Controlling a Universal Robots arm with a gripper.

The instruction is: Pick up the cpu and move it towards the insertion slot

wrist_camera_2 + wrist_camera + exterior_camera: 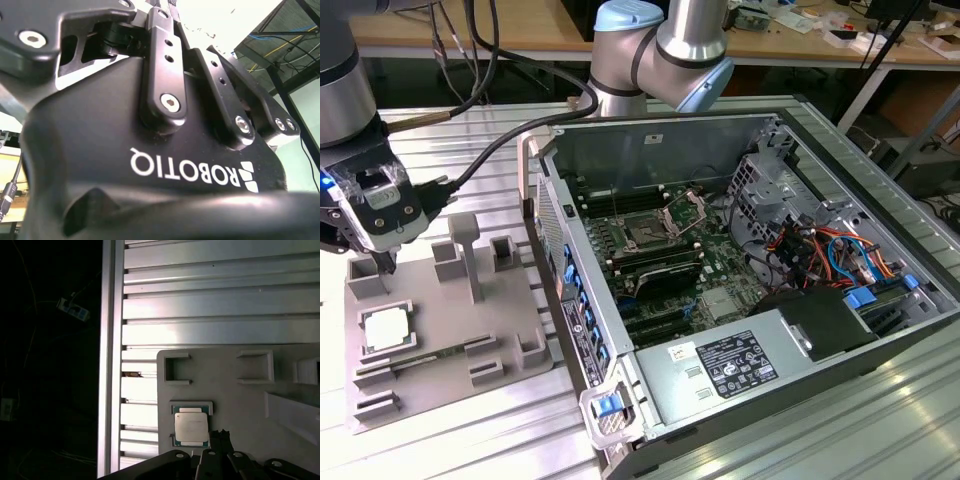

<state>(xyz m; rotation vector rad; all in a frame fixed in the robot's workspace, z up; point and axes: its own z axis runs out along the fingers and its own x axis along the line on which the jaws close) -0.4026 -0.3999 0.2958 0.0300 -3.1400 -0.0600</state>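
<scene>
Exterior view: an open computer case (660, 140) lies on its side on the ribbed aluminium worktop (470, 430). It serves as the landmark for everything else.

- Inside the case, on the green motherboard (720, 270), sits the insertion slot (648, 232), a square socket with a dark centre. Its metal frame and thin wire levers stand raised around it, and nothing sits in the socket.
- Outside the case, on the exterior view's left, a grey plastic tray (440, 320) rests on the worktop close beside the case wall.
- The cpu (388, 328) lies flat in a shallow recess of that tray, on the half farther from the case, with its silvery top facing up.
- The gripper (385, 268) hangs above the tray, also outside the case. It points downward, and its tip is near the cpu but does not touch it. The fingers appear drawn together to a narrow point, with nothing between them.
- Black cables (480, 60) run from the arm towards the far side of the case.

In the first wrist view the cpu (190, 427) shows pale against the tray (230, 390), seated square in its recess. The gripper (220, 435) comes in just beside it.

In the second wrist view the gripper's black housing (125, 140) shows its linkage bars and screws.
</scene>
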